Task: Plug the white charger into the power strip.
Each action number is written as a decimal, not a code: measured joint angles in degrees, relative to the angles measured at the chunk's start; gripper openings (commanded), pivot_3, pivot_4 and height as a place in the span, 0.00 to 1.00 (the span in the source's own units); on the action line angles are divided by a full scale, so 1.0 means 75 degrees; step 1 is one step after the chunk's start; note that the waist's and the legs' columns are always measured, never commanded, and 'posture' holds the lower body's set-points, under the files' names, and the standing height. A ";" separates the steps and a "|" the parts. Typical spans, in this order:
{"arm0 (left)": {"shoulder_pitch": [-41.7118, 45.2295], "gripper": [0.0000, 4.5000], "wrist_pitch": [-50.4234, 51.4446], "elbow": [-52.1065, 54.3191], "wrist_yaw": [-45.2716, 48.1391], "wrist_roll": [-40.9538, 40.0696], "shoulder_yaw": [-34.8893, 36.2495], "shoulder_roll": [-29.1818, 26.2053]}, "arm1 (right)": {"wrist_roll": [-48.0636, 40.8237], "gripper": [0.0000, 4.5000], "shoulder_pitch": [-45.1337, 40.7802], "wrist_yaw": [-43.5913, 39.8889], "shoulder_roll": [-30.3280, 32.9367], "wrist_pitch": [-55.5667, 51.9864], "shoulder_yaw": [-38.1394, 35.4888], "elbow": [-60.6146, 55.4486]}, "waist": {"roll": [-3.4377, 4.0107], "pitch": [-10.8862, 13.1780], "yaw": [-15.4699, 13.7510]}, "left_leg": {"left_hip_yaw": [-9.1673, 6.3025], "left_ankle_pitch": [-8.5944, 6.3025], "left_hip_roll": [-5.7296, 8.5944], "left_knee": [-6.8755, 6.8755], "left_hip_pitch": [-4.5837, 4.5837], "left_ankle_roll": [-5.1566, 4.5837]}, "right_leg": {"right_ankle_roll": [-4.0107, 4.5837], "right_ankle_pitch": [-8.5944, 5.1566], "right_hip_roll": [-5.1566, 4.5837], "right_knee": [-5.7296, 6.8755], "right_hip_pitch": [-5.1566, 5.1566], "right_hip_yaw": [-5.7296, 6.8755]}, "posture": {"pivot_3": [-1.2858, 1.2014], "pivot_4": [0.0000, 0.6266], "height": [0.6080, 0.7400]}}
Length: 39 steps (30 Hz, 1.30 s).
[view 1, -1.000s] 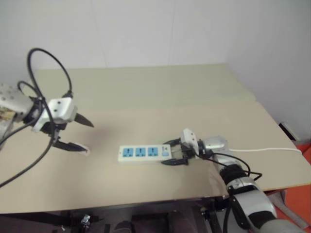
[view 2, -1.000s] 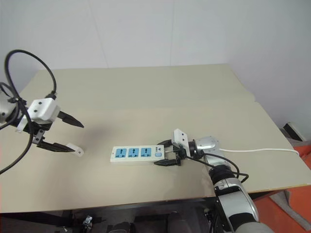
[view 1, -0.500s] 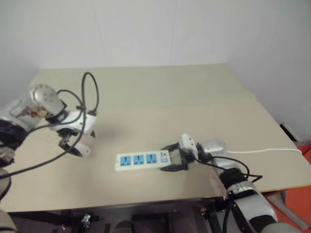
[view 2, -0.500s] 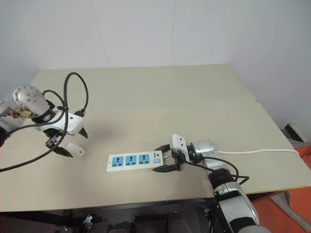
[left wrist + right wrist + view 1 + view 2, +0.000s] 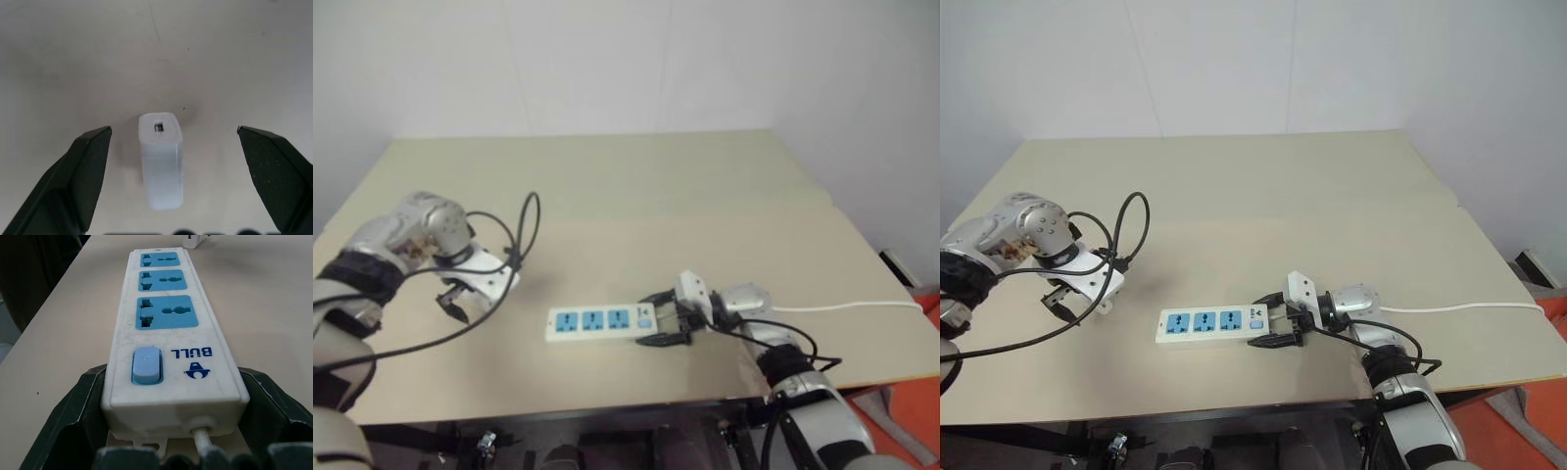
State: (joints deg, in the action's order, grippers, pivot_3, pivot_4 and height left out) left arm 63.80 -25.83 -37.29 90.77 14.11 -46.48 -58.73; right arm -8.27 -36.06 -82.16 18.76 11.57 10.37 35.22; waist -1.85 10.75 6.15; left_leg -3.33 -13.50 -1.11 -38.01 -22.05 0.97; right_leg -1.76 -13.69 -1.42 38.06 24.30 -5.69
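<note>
White charger on table, between open left gripper fingers.

The left gripper points straight down, its two black fingers spread wide with the white charger between them, untouched. The right gripper lies nearly level, its fingers closed against both sides of the power strip.

Power strip on the table, its switch end between the black fingers.
</note>
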 measured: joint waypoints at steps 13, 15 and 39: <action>-0.0554 0.96 -0.0326 -0.0164 -0.0801 0.1446 0.0700 0.0429 | -0.0170 0.76 0.0221 0.0322 0.0003 -0.0293 0.0009 -0.0336 | -0.0001 -0.0001 0.0001 | -0.0001 0.0000 0.0000 0.0000 0.0004 0.0000 | 0.0008 0.0005 -0.0001 0.0005 -0.0003 0.0000 | 0.52 0.24 1.00; -0.0554 0.87 -0.0331 -0.0241 -0.0843 0.1561 0.0818 0.0534 | -0.0180 0.76 0.0223 0.0339 0.0008 -0.0316 0.0015 -0.0343 | -0.0001 -0.0001 -0.0009 | 0.0000 0.0000 0.0001 0.0000 0.0006 0.0000 | 0.0008 0.0005 -0.0001 0.0004 -0.0004 0.0000 | 0.52 0.24 1.00; 0.0043 0.23 0.1766 0.0069 0.0175 -0.0824 0.2974 0.1846 | -0.0241 0.76 0.0383 0.0440 0.0107 -0.0388 0.0077 -0.0605 | -0.0001 -0.0003 -0.0064 | -0.0007 -0.0002 0.0003 -0.0015 -0.0012 -0.0002 | 0.0007 0.0005 -0.0006 0.0002 0.0000 0.0008 | 0.52 0.24 1.00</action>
State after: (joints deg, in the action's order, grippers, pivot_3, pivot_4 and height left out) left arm 64.13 -12.59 -36.78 92.08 7.93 -24.17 -44.88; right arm -10.08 -33.20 -78.87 19.56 8.66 10.94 30.68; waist -1.85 10.73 5.67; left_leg -3.39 -13.52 -1.09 -38.12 -22.14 0.95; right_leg -1.71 -13.65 -1.47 38.07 24.30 -5.63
